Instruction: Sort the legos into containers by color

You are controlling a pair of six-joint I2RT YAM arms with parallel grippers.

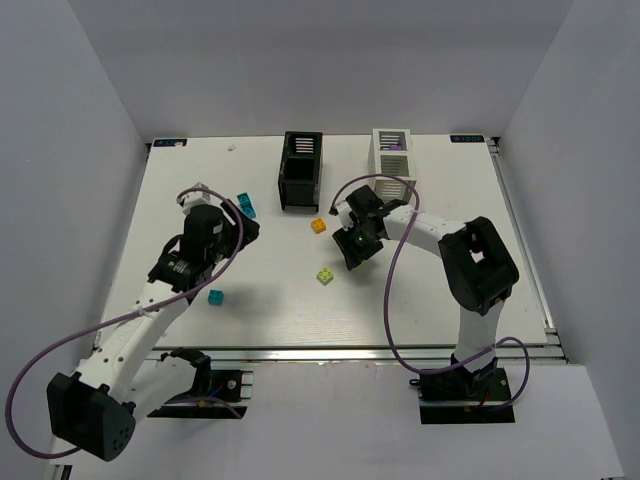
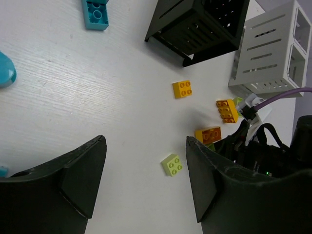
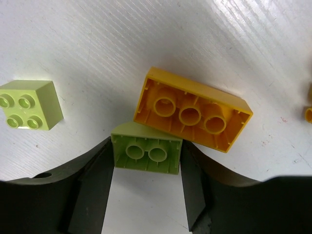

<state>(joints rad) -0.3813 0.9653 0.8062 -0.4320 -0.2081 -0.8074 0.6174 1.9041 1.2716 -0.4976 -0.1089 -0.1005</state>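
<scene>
On the right half of the desk [image 1: 440, 300], the right end effector [image 3: 146, 144] pinches a lime brick [image 3: 146, 152], one finger pressed against each of its short sides, its hollow underside turned to the wrist camera. A long orange brick [image 3: 192, 109], also underside up, touches the lime brick's far edge and lies at a slant across it. A square lime brick [image 3: 29, 105] sits studs up, off to the side and apart from both. From above, this end effector is just in front of the white box [image 1: 393, 160], which stands beside the black box [image 1: 300, 170] at the far side of the desk. The left end effector [image 2: 145, 141] is spread wide with nothing between its fingers, hanging over bare desk left of the black box. Its camera shows a small orange brick [image 2: 182, 89] in front of the black box, and a cyan brick [image 2: 96, 13] farther left. Another cyan brick [image 1: 215, 297] lies nearer the left arm's base.
</scene>
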